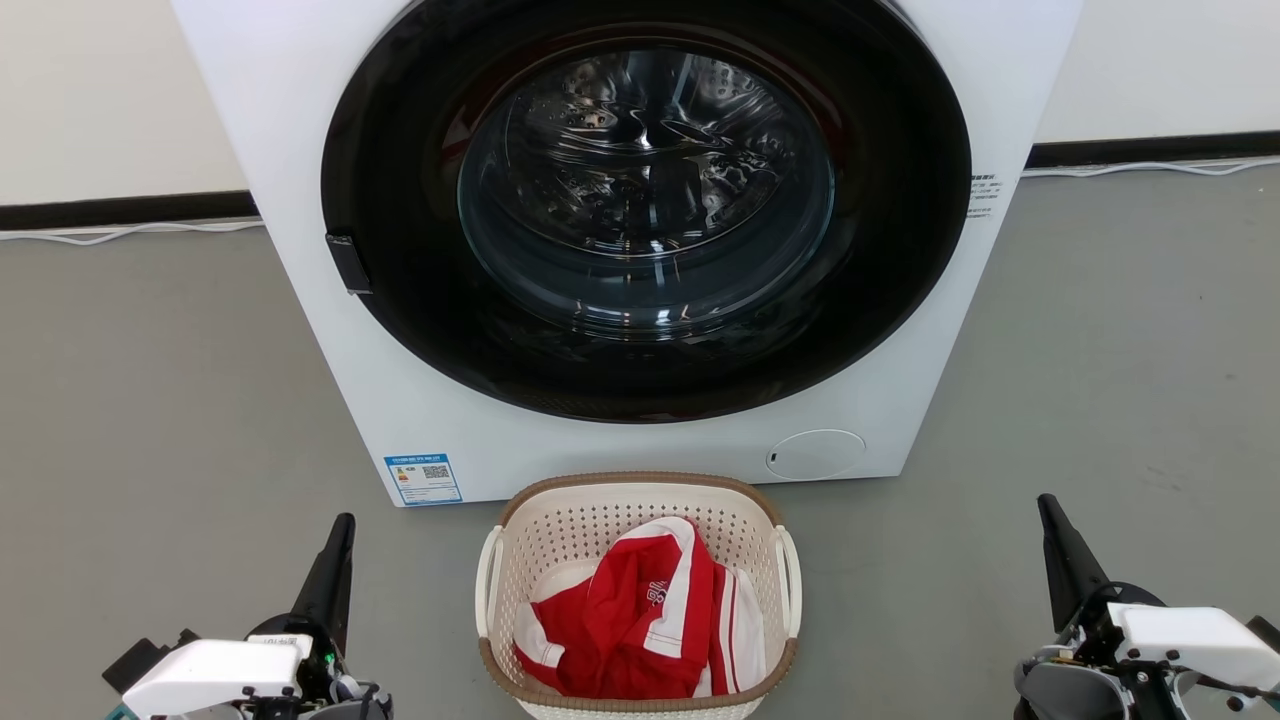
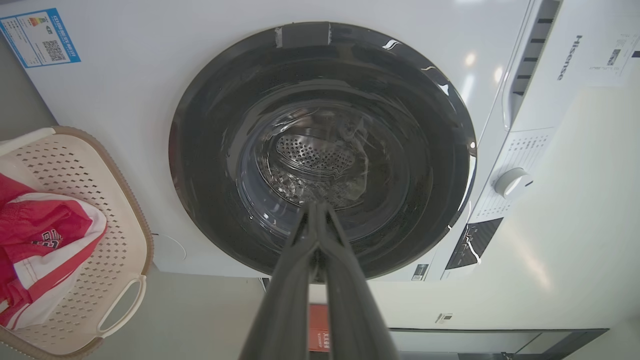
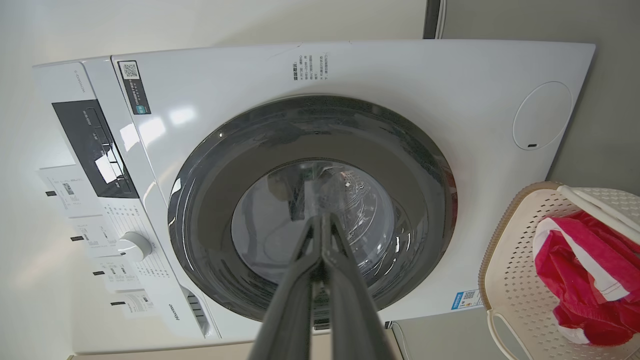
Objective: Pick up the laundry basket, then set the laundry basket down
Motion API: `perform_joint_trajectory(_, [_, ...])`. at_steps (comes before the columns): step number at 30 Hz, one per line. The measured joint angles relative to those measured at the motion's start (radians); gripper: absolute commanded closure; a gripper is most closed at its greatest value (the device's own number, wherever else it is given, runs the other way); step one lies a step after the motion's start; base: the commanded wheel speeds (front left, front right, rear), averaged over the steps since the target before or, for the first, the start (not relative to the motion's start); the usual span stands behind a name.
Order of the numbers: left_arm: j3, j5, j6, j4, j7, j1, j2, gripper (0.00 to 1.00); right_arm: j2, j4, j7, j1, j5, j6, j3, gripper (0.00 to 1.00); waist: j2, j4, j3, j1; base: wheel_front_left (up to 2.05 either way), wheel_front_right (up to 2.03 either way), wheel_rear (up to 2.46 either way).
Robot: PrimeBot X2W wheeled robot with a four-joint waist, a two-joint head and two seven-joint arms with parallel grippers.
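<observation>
The laundry basket [image 1: 560,525] stands on the grey floor in front of the washing machine, cream-white and perforated with a brown rim and white loop handles; a red-and-white garment [image 1: 640,615] lies inside. The basket [image 2: 107,240] also sits at the left edge of the left wrist view and the basket [image 3: 515,280] at the lower right of the right wrist view. My left gripper [image 1: 343,528] hangs shut to the basket's left, apart from it. On the other side my right gripper [image 1: 1048,508] is shut too, well clear of the basket. In both wrist views the fingers meet at the tips: left gripper [image 2: 316,206], right gripper [image 3: 322,217].
A white front-loading washing machine [image 1: 300,120] with a round dark glass door [image 1: 645,200], closed, stands right behind the basket. Grey floor [image 1: 150,400] spreads on both sides. A white wall with a dark baseboard and a cable runs behind.
</observation>
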Motion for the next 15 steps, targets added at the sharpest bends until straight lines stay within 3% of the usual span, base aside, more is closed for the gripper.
perform_joint_trajectory(15, [0.002,0.0,0.0,0.0,0.004,0.0,-0.002,1.0,0.0,0.0,0.0,0.0,0.0,0.0,0.0,1.0,0.0,0.0,0.0,0.0,0.0,0.0,0.0])
